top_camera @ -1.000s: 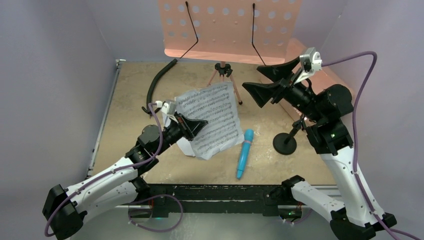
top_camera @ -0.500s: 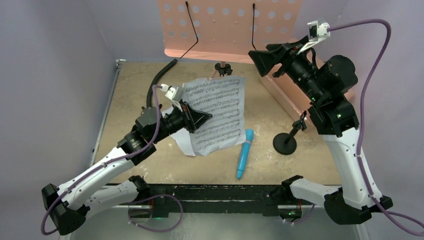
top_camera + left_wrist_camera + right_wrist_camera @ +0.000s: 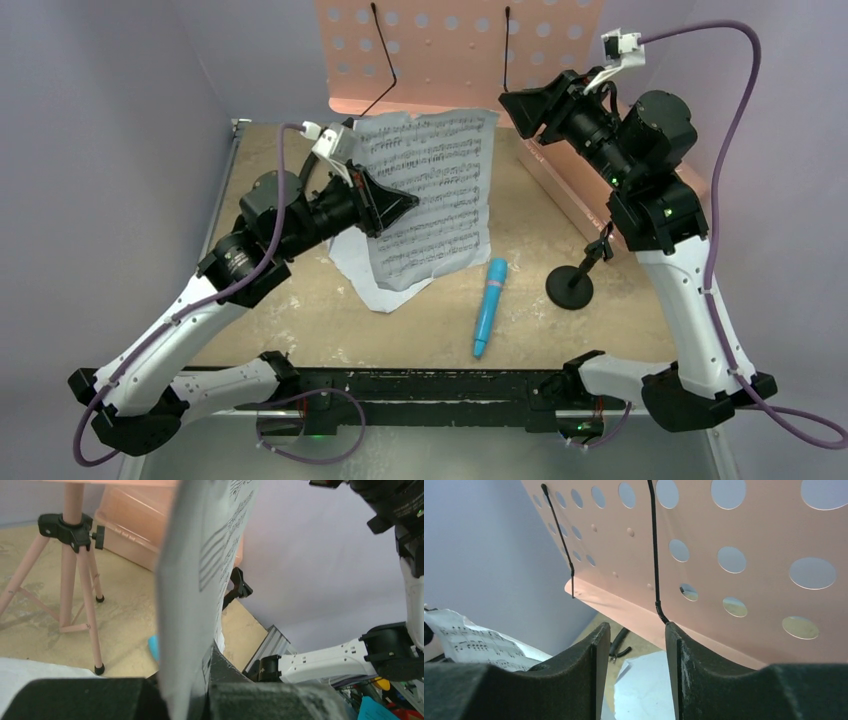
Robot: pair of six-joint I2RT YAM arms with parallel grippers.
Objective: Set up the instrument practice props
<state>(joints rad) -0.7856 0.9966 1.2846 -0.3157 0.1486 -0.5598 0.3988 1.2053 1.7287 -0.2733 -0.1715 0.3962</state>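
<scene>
The pink perforated music stand [image 3: 460, 50] stands at the back on tripod legs [image 3: 75, 580]. My left gripper [image 3: 395, 205] is shut on one white sheet-music page [image 3: 432, 190] and holds it upright in the air, its top edge just below the stand's ledge. The page is edge-on in the left wrist view [image 3: 200, 580]. The second page [image 3: 358, 280] lies on the table beneath. My right gripper [image 3: 520, 105] is open and empty at the stand's right wire holder [image 3: 655, 555]. The blue microphone [image 3: 489, 305] lies beside the black mic stand [image 3: 572, 285].
A curved black hose [image 3: 318, 160] lies at the back left. A translucent pink box [image 3: 570, 180] sits along the right wall behind my right arm. The stand's left wire holder [image 3: 561, 535] hangs over its ledge [image 3: 624, 605].
My left arm has lifted the page up and back toward the stand's ledge. My right gripper has moved back, closer to the stand's right wire holder.
</scene>
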